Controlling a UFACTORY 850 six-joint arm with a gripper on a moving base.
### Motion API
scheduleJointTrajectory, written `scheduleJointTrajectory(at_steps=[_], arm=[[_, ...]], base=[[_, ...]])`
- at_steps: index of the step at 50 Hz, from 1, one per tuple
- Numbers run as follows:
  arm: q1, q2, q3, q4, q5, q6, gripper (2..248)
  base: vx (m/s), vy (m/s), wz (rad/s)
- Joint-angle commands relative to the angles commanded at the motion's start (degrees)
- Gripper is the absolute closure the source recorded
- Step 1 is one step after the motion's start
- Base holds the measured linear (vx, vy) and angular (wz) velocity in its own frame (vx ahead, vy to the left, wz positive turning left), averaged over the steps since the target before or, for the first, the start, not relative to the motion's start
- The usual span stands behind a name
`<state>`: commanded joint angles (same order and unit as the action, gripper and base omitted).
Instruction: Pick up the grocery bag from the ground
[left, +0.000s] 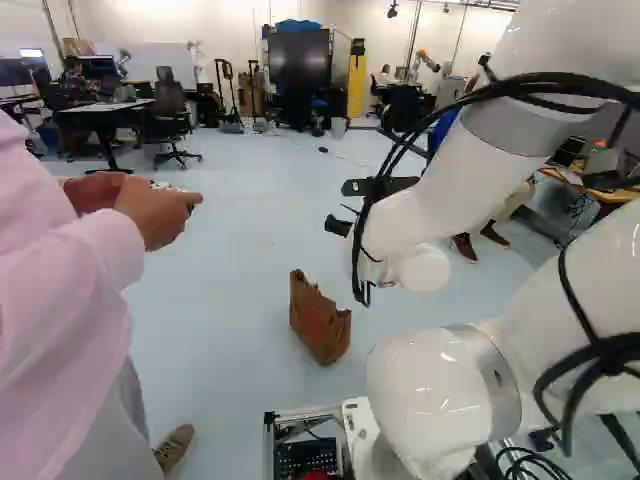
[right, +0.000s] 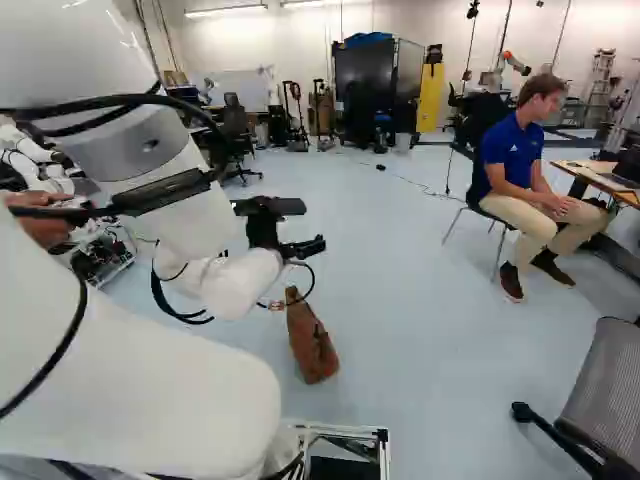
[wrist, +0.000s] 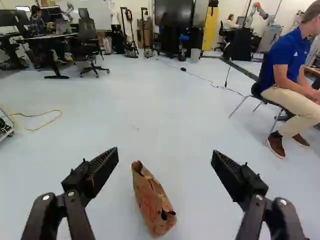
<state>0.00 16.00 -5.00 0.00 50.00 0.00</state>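
My gripper (right: 290, 245) is held out above the floor at the end of the arm, higher than the bag in the right base view. Seen from the wrist, the gripper (wrist: 165, 160) is open, its fingers wide apart with nothing gripped. A brown paper grocery bag (wrist: 152, 204) stands on the floor below and ahead, showing between the fingers but apart from them, closer to the left-hand one. The same narrow, creased bag (left: 318, 322) is near the middle of the left base view, just beyond the base's front frame, and right of the arm in the right base view.
A person (left: 70, 290) stands close at the left of the left base view, hands around a small object. Another person (right: 525, 170) sits on a chair at the right. A yellow cable (wrist: 37, 120) lies on the floor. Another robot (right: 510, 62) stands far back.
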Motion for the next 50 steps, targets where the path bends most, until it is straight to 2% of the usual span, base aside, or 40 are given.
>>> scheduleJointTrajectory(at_steps=[28,38,50], arm=[[0.15,-1.18,-1.0,0.0,0.0,0.0,3],[0.69,-4.35,-3.76,0.0,0.0,0.0,3],[2.04,-10.3,-9.22,0.0,0.0,0.0,3]], base=[[0.0,0.0,0.0],[0.0,0.0,0.0],[0.0,0.0,0.0]])
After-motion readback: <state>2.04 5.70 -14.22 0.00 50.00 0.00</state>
